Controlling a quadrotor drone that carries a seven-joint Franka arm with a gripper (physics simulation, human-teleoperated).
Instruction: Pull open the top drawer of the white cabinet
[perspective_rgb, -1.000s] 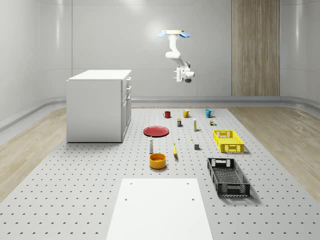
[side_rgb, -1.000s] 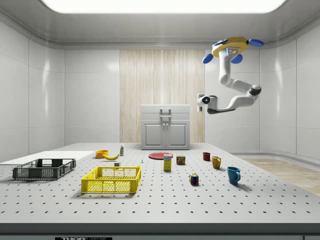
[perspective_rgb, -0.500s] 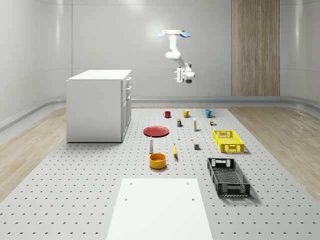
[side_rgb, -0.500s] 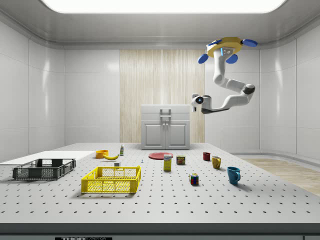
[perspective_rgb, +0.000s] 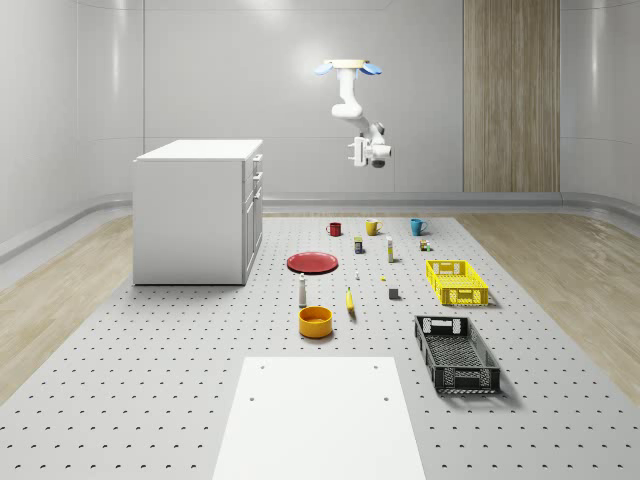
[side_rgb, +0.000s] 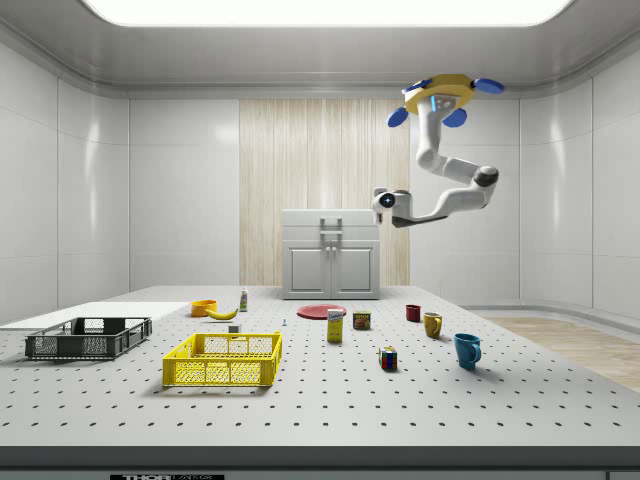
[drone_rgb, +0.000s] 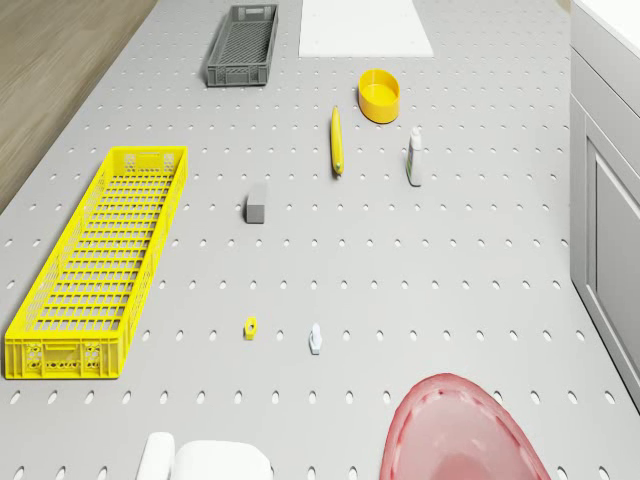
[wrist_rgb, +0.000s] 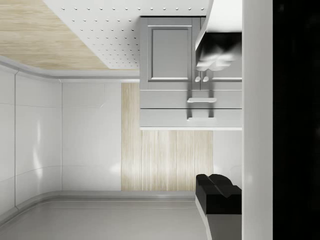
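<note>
Upper centre of the whole-scene view, my drone (perspective_rgb: 348, 68) hovers high over the far end of the tabletop (perspective_rgb: 150, 400), arm hanging down. My tool (perspective_rgb: 353, 152) sits at about the height of the cabinet's top edge, well apart from its front. I can't tell whether the tool is released or clenched. The white cabinet (perspective_rgb: 195, 215) stands at left centre of that view, on the tabletop, front facing my side. The top drawer (side_rgb: 300, 218) looks fully shut and flush, a thin white band right under the cabinet top, with its handle (side_rgb: 331, 220) near the middle. Risks, my guess: the handle of the drawer below sits just beneath, so a slightly low approach grabs the wrong one. Hover drift could push the tool into the drawer face or miss the handle sideways. Pulling off-axis could slip the grip or jam the drawer.
</note>
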